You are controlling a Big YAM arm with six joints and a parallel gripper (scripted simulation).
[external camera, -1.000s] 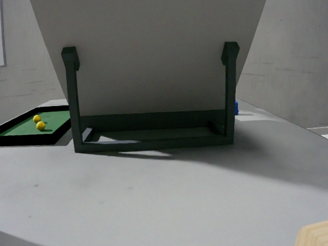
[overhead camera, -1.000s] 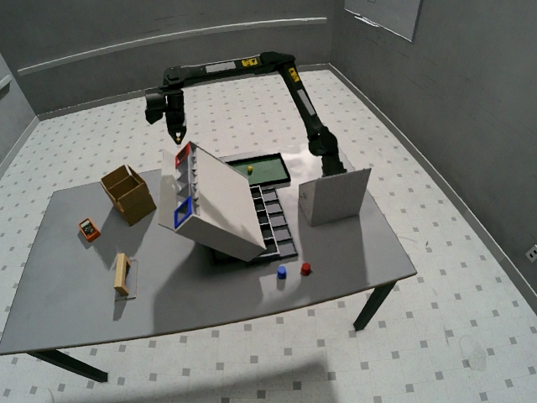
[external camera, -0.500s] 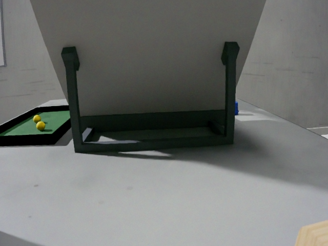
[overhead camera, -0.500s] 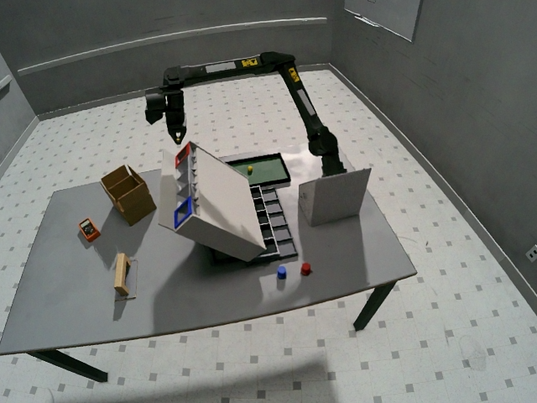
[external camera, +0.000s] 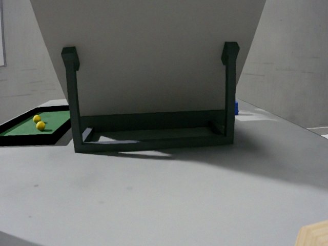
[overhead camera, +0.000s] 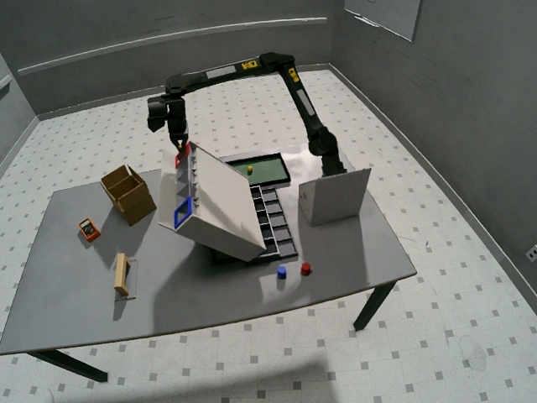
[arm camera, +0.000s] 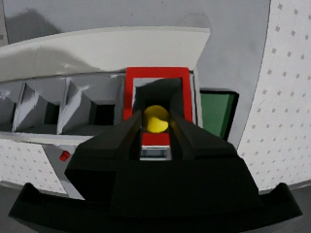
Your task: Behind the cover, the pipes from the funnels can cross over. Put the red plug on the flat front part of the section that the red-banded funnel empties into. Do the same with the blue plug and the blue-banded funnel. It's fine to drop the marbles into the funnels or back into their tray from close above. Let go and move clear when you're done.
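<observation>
End effector (overhead camera: 179, 144) (arm camera: 155, 115) clamped on yellow marble (overhead camera: 179, 147) (arm camera: 155, 119) above red-banded funnel (overhead camera: 182, 155) (arm camera: 157, 72), far edge of desk (overhead camera: 143, 321) (external camera: 164, 201); drop pending. Blue plug (overhead camera: 281, 272) (external camera: 236, 108), then red plug (overhead camera: 305, 269) (arm camera: 64, 155), near the front edge, both unplaced.

From my station I can see an open cardboard box (overhead camera: 128, 197) standing on the table (overhead camera: 208, 299) (external camera: 159, 196), its flaps up, with an orange multimeter (overhead camera: 89, 229) lying near it, face up. I also make out a pale wooden block (overhead camera: 122, 274) (external camera: 313, 234) shaped like a handle, near the table's long edge, and a light gray panel (overhead camera: 336, 197) standing upright in front of the arm's base. Beyond the table, I see a white wall outlet (overhead camera: 532, 253) and a whiteboard (overhead camera: 390, 15) on the gray wall.
</observation>
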